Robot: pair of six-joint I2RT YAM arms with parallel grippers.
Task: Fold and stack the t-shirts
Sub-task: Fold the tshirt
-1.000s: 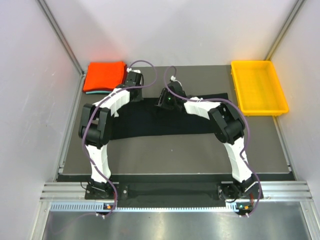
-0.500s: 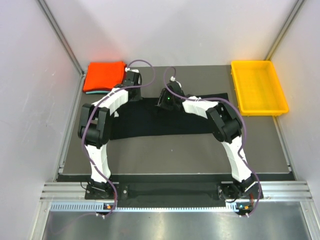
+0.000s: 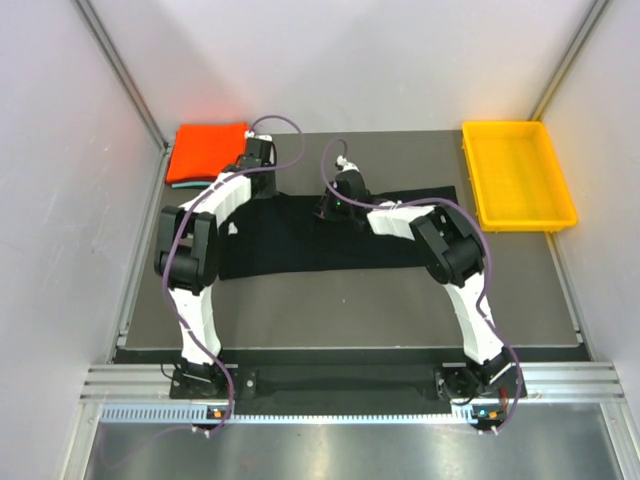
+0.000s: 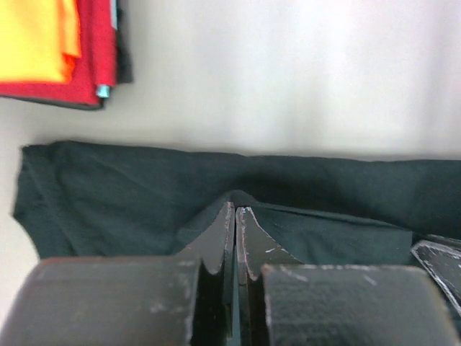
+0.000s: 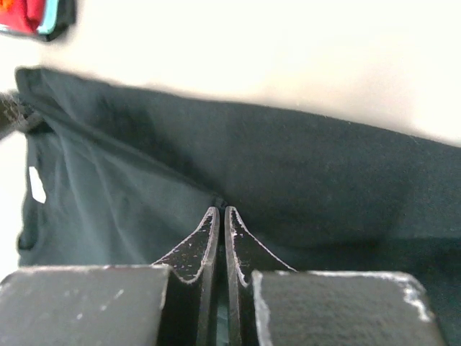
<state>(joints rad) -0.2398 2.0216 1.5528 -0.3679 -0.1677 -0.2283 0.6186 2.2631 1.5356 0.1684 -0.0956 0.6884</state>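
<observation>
The black t-shirt [image 3: 330,245] lies spread across the dark mat. Its far edge is gathered between both grippers. My left gripper [image 3: 252,185] is shut on a raised fold of the black t-shirt [image 4: 108,194] near its far left corner, and the cloth tents up at the tips [image 4: 236,209]. My right gripper [image 3: 326,207] is shut with its tips [image 5: 220,210] pinching the black cloth [image 5: 288,166] near the middle of the far edge. A small white neck label [image 5: 36,184] shows to the left. The folded orange-red t-shirt [image 3: 208,150] lies on a teal one [image 4: 104,90] at the back left.
A yellow plastic tray [image 3: 520,224] stands at the back right corner of the mat. The dark mat [image 3: 350,310] shows bare in front of the shirt. Grey walls close in on the left, right and back.
My right gripper has closed on the shirt's far edge. My left gripper has barely moved and stays shut near the folded stack.
</observation>
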